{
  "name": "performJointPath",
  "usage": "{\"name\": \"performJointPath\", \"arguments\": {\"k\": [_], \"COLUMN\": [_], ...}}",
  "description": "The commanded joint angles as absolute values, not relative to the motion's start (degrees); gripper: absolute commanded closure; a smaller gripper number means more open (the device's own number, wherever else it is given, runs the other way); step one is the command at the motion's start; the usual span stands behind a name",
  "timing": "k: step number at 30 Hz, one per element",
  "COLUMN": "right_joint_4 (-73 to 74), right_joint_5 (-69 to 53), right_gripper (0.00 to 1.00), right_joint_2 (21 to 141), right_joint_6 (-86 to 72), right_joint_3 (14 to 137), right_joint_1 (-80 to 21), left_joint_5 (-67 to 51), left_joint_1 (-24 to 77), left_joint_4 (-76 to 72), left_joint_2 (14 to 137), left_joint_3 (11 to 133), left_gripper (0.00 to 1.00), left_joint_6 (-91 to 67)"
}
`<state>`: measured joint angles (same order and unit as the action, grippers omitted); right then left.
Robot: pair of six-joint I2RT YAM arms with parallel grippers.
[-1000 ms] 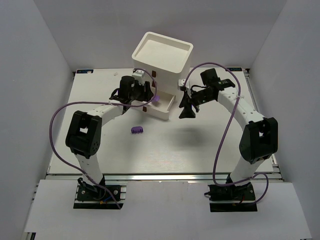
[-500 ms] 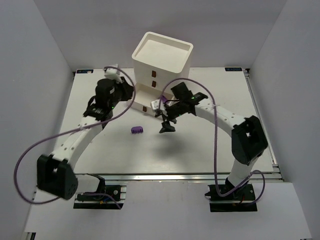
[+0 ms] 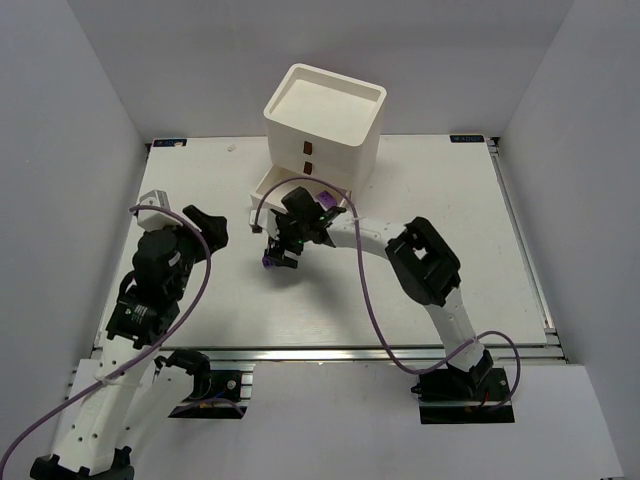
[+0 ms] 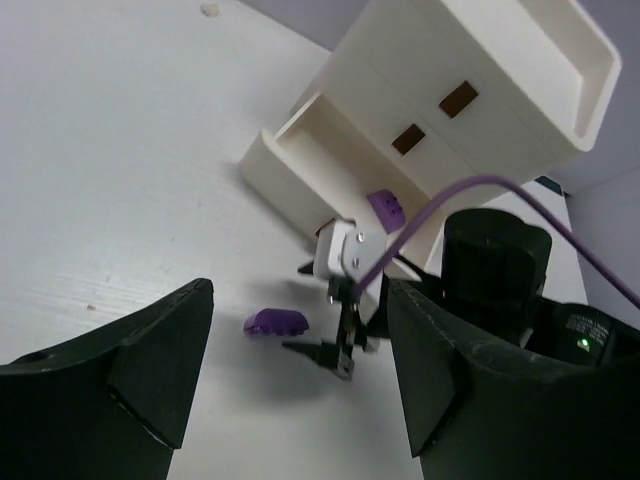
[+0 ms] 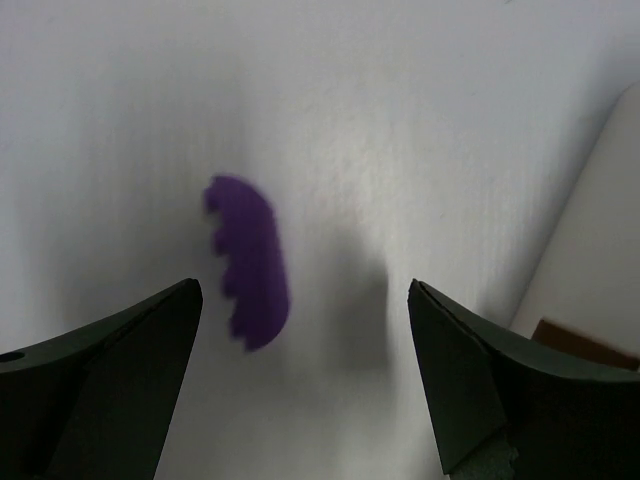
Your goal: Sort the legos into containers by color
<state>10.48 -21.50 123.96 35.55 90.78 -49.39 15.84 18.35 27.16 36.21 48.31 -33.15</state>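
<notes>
One purple lego (image 3: 268, 259) (image 4: 275, 321) (image 5: 250, 262) lies flat on the table in front of the containers, a white three-drawer chest (image 3: 325, 115) (image 4: 470, 90). Its bottom drawer (image 3: 262, 192) (image 4: 290, 175) is pulled out, and another purple lego (image 3: 322, 197) (image 4: 386, 208) rests inside. My right gripper (image 3: 284, 251) (image 5: 302, 290) hangs open just above the table; the loose lego sits near its left finger, untouched. Back at the near left, my left gripper (image 3: 206, 228) (image 4: 300, 290) is open and holds nothing.
The two upper drawers are shut, each with a brown pull (image 3: 308, 148) (image 4: 458, 98). The chest has a recessed tray top (image 3: 326, 100). A small white speck (image 3: 230, 147) lies at the far left of the table. The right arm's purple cable (image 3: 350, 215) arcs over the open drawer.
My left arm has drawn back from the open drawer to the near left. My right arm has swept from the chest's right side leftward to just over the loose purple lego.
</notes>
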Motion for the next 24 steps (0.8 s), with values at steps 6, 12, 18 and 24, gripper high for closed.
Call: {"name": "performJointPath", "arguments": {"k": [6, 12, 18, 24], "right_joint_4": [11.16, 15.55, 15.48, 11.69], "right_joint_5": [-21.35, -28.11, -32.52, -21.55], "right_gripper": [0.26, 0.79, 0.94, 1.00], "right_joint_2": [127.97, 125.69, 117.87, 112.33], "right_joint_6": [35.77, 40.16, 34.39, 26.46], "right_joint_3": [99.14, 96.86, 97.38, 99.93], "right_joint_1": [-51.24, -51.24, -49.66, -45.45], "left_joint_5": [17.49, 16.88, 15.12, 13.36], "left_joint_1": [18.28, 18.28, 18.28, 18.28], "left_joint_4": [34.37, 32.87, 29.97, 24.88], "left_joint_2": [36.56, 36.83, 37.79, 39.63], "left_joint_3": [48.87, 47.55, 45.44, 42.89], "left_gripper": [0.19, 0.19, 0.19, 0.19], "left_joint_6": [-34.01, -33.92, -34.71, -36.47]}}
